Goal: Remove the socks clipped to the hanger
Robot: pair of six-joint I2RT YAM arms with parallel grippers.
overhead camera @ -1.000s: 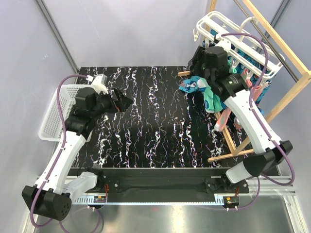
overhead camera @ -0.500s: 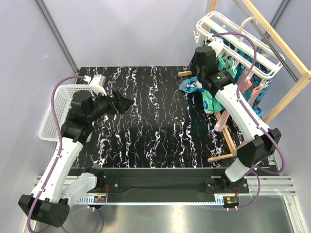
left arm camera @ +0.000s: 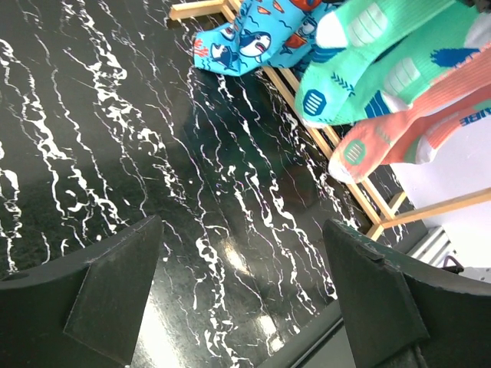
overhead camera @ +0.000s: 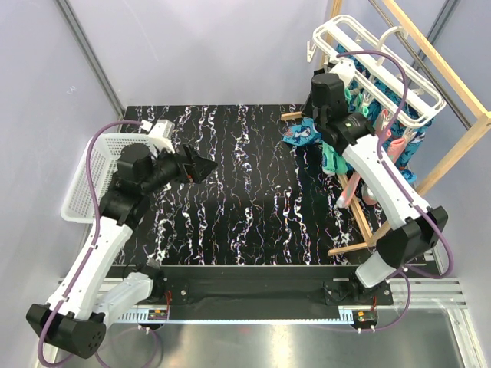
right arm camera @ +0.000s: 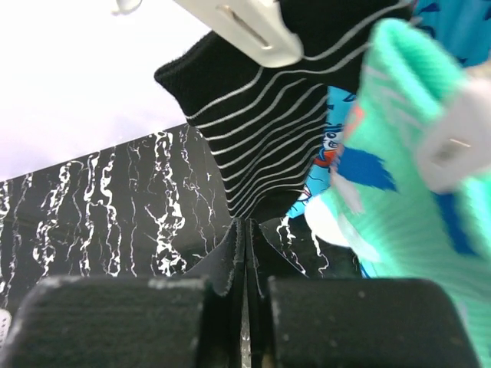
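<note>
at the far left a single white basket (overhead camera: 77,192) sits at the edge of the black marbled table (overhead camera: 245,207). just right of it hangs our left gripper (left arm camera: 244,287), its fingers spread wide with nothing between them. it faces across the table toward the socks but is well apart from them.

further right, low against the frame, we see blue shark-print sock (left arm camera: 238,42) fabric. we cannot tell whether it is one sock or two. beside it are what look like two mint-green socks (left arm camera: 383,38) and two salmon-pink socks (left arm camera: 383,138).

next comes our right gripper (right arm camera: 245,230), by far the nearer arm, up under the one white hanger (overhead camera: 331,27). its fingers are pressed together and, as far as we can judge, they pinch the lower end of the one dark striped sock (right arm camera: 268,130).

that sock's long axis runs from the fingertips straight up to a white clip (right arm camera: 245,31) biting its top edge. so we judge the pull should go along that line, away from the clip.

at the far right one light wooden frame (overhead camera: 453,74) carries the hanger. every sock we can see is on the rack side and none is in the basket.
</note>
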